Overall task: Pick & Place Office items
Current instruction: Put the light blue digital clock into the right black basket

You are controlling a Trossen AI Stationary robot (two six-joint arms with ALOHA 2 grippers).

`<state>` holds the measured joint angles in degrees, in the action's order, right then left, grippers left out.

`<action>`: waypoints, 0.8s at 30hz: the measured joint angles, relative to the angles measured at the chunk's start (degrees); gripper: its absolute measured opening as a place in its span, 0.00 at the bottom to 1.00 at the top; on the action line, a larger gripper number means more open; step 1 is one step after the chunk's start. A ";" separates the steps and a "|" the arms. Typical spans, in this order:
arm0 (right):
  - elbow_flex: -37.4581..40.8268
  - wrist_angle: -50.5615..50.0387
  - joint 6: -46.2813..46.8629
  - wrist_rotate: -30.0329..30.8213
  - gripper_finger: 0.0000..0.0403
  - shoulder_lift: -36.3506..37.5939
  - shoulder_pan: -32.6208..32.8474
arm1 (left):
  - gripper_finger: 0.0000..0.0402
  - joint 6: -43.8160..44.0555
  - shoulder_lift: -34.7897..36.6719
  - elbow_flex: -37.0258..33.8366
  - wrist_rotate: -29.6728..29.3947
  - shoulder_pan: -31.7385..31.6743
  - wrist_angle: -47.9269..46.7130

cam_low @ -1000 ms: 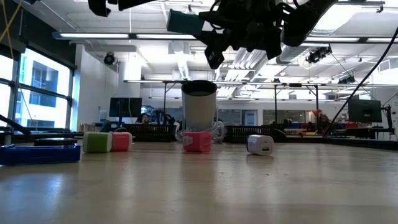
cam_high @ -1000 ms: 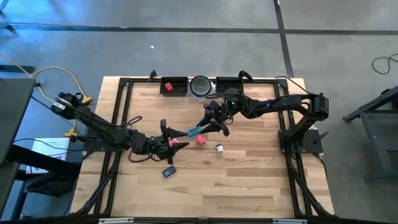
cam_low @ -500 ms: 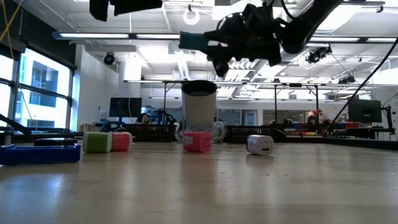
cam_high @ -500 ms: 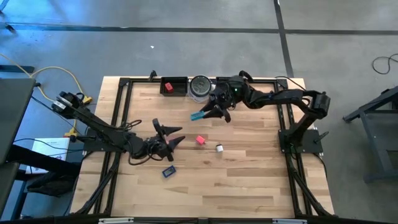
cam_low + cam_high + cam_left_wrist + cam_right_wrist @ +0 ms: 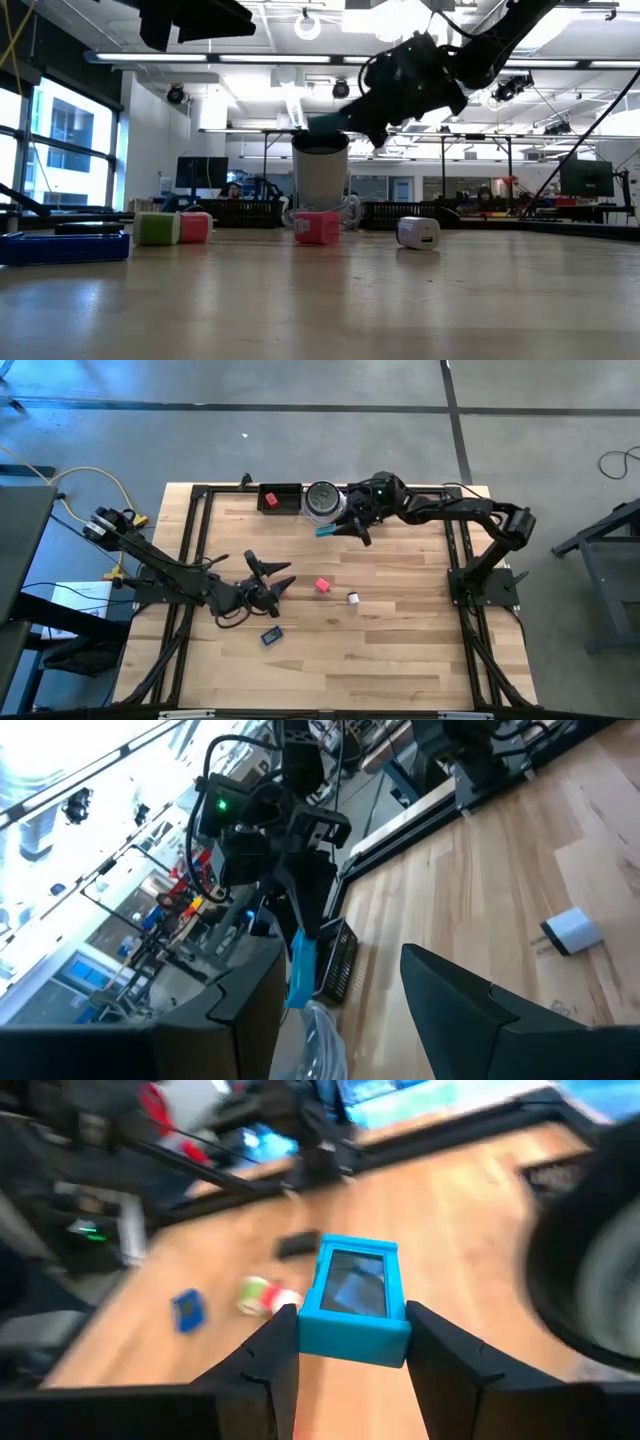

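Note:
My right gripper [image 5: 345, 527] is shut on a teal block [image 5: 327, 531] high above the table's far middle, right beside the round silver-grey container [image 5: 322, 501]. In the low view the teal block [image 5: 325, 123] hangs just over the container's rim [image 5: 320, 143]. My left gripper [image 5: 271, 573] hovers open and empty at the left middle. A pink block [image 5: 322, 586], a white bit [image 5: 353, 598] and a blue flat piece [image 5: 271, 635] lie on the table. A green cube [image 5: 157, 228] and a red block [image 5: 196, 226] rest side by side. My right gripper pinches the teal block's near end [image 5: 350, 1342] between its two fingers, one finger [image 5: 272, 1355] on each side. The fingers come nearly level from the table's right. The block juts out ahead of them toward the left, lifted clear of the table.
Long black trays [image 5: 281, 495] line the far edge on either side of the container; a red block [image 5: 270, 500] lies in the left one. A black bar [image 5: 296, 1243] lies on the wood. Black frame rails [image 5: 195, 550] run along the table's left and right sides.
My right gripper has carried the teal block from the table's middle toward the far edge, up to the silver-grey container, tipping somewhat downward; the block stays clear of the table. My left gripper has turned at the wrist while staying about where it was.

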<state>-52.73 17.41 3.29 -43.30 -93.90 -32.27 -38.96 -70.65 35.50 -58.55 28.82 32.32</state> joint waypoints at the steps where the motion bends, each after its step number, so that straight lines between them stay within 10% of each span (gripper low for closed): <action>1: -0.02 -1.06 -0.88 1.52 0.34 0.00 -0.11 | 0.48 0.36 0.00 0.00 -0.21 0.00 -0.40; 10: -0.02 -7.35 -7.96 14.06 0.34 0.00 -0.22 | 0.48 2.50 0.00 -0.02 -0.28 -0.02 -1.21; 24: -0.02 -19.06 -11.20 13.65 0.34 5.00 -2.98 | 0.48 5.80 0.02 -0.04 -1.63 -0.02 -4.34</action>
<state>-52.75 -1.65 -7.91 -29.65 -88.91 -35.25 -33.15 -70.63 35.46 -60.18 28.80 27.98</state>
